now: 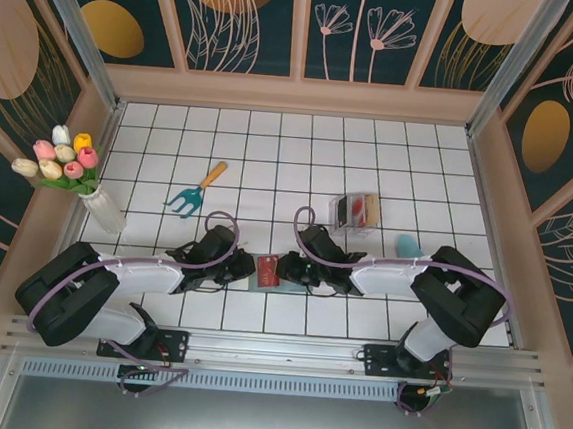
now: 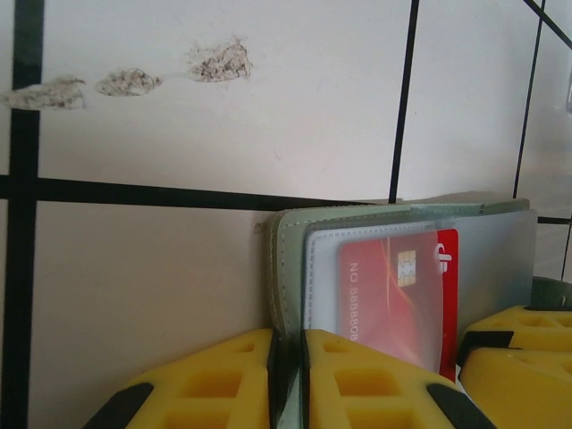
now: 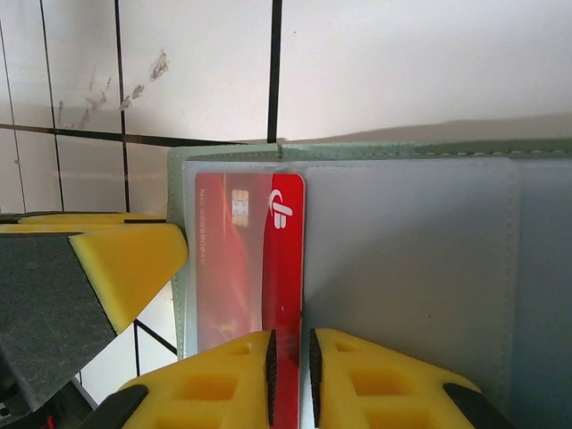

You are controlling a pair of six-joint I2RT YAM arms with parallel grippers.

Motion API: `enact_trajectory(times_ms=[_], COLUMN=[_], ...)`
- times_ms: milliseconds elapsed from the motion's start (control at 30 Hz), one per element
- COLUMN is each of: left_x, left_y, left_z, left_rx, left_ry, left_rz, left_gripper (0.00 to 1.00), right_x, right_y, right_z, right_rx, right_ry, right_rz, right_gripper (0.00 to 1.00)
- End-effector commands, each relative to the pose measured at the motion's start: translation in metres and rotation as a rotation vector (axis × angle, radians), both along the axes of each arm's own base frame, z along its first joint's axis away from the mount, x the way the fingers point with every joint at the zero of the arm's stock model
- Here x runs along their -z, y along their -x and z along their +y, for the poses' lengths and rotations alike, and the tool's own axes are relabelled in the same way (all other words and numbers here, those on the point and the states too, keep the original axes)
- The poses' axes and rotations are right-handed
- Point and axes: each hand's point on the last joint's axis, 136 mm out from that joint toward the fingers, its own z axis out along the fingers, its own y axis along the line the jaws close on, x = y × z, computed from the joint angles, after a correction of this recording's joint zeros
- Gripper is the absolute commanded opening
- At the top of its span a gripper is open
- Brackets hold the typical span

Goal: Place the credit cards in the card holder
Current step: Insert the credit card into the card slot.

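Note:
The sage-green card holder (image 1: 261,284) lies open on the tiles between my two grippers. My left gripper (image 2: 288,349) is shut on the card holder's (image 2: 288,246) green left edge. A red credit card (image 2: 386,288) sits mostly under the holder's clear pocket, and its right strip sticks out. In the right wrist view, the red card's (image 3: 241,268) free edge lies between the jaws of my right gripper (image 3: 290,349). These stand slightly open, with a thin gap beside the card. The holder's grey inner pocket (image 3: 402,259) spreads to the right. From above, the left gripper (image 1: 245,268) and right gripper (image 1: 290,271) face each other.
A clear plastic tray (image 1: 347,199) holding more cards (image 1: 370,210) stands behind the right arm. A teal garden fork lies at the middle left, a vase of tulips (image 1: 101,208) at the left wall, and a small light-blue object (image 1: 409,247) near the right arm.

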Motion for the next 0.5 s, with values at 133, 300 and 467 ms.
enact_trajectory(times_ms=[133, 300, 467], left_x=[0.016, 0.015, 0.013], left_y=[0.011, 0.011, 0.008], left_z=[0.009, 0.009, 0.017], left_rx=[0.005, 0.005, -0.024], left_ry=[-0.057, -0.056, -0.087], left_rz=[0.051, 0.049, 0.037], left_gripper=[0.17, 0.17, 0.21], right_x=[-0.003, -0.015, -0.009], right_y=[-0.002, -0.001, -0.009], right_z=[0.023, 0.038, 0.017], right_rx=[-0.063, -0.111, -0.065], right_ry=[-0.045, -0.092, 0.052], right_rz=[0.012, -0.007, -0.036], right_gripper=[0.11, 0.08, 0.14])
